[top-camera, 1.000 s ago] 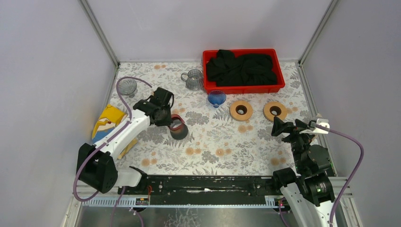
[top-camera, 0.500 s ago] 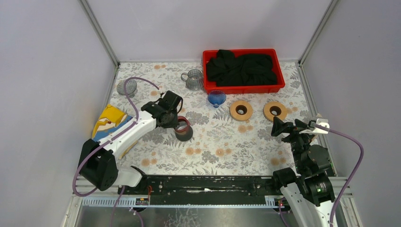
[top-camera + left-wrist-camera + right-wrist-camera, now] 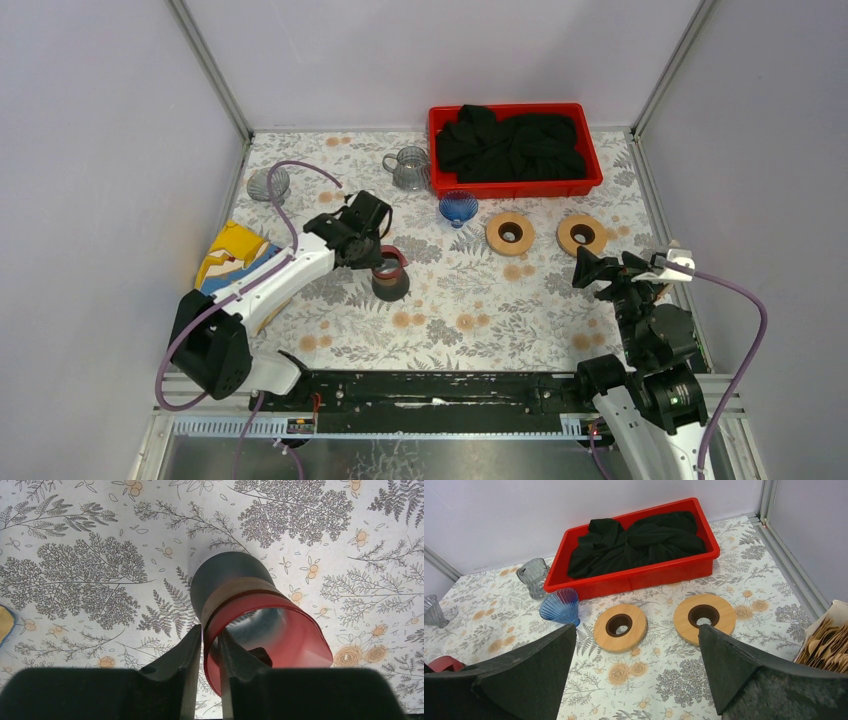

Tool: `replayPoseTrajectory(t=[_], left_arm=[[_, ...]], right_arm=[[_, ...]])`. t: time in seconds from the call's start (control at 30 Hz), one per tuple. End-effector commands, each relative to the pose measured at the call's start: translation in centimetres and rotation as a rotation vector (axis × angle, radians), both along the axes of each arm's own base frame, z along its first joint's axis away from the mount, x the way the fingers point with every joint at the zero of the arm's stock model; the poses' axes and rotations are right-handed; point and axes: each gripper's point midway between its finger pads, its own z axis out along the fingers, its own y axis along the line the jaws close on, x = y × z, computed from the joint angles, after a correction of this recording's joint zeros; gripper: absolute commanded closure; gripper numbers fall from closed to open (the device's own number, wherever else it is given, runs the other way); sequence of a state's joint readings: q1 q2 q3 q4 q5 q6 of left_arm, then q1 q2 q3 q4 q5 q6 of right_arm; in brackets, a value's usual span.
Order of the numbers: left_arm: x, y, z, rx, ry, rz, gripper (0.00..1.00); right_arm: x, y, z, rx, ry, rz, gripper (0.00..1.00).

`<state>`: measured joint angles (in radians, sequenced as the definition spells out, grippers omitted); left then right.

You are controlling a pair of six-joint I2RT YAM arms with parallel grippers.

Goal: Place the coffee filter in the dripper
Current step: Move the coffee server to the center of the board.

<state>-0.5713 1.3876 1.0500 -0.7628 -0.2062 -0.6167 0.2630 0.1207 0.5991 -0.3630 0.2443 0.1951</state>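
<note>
In the red plastic tray (image 3: 520,188), far right, lay black cloth (image 3: 510,145). Left of it stood a glass pitcher (image 3: 409,167); before it a blue glass dripper (image 3: 458,207), two wooden rings (image 3: 509,233) to its right. At my left gripper (image 3: 210,636) stood a red-rimmed grey dripper (image 3: 390,287).

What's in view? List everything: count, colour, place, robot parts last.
bin: one, red, far right
cloth: one, black, heaped in the bin
jug: one, clear glass, left of the bin
cup: one, clear glass, far left corner
cone: one, blue, by the bin's near left corner
rings: two, wooden, in front of the bin
dripper: one, red top on grey base, centre left
packet: one, yellow and blue, left edge
filters: a stack, brown, in a white box, right edge
left gripper: black, jaws astride the dripper's red rim
right gripper: black, jaws wide open, empty
</note>
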Motion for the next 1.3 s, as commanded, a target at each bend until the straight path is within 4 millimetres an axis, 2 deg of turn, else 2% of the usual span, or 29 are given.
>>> replayPoseTrajectory(t=[0.0,0.13,0.27,0.53,0.77,0.9,1.07,1.27], left_arm=[[1.2,-1.0,2.1,-0.051,-0.079,0.004,0.71],[1.1,-0.3,2.1,-0.027,-0.088,0.012,0.67],[1.4,0.2,2.6,-0.009,-0.116,0.022,0.58],[2.7,-0.6,5.6,-0.020,-0.184,-0.054,0.44],[2.8,-0.3,7.9,-0.058,-0.258,-0.111,0.24],[3.2,1.2,9.5,-0.101,-0.310,-0.118,0.18],[3.6,3.0,11.9,-0.124,-0.410,-0.122,0.09],[3.5,5.0,12.6,-0.128,-0.505,-0.100,0.00]], right_arm=[[0.2,0.4,1.2,0.008,-0.015,0.019,0.01],[0.4,0.8,1.0,0.003,0.001,0.035,0.01],[0.6,1.1,0.9,0.002,0.014,0.049,0.01],[1.2,2.7,1.4,-0.007,0.085,0.127,0.01],[3.1,4.0,0.1,-0.029,0.220,0.168,0.01],[4.7,4.8,-1.0,-0.005,0.312,0.173,0.01],[7.3,6.0,-3.7,0.000,0.441,0.180,0.01],[10.8,6.5,-7.2,-0.025,0.532,0.149,0.01]])
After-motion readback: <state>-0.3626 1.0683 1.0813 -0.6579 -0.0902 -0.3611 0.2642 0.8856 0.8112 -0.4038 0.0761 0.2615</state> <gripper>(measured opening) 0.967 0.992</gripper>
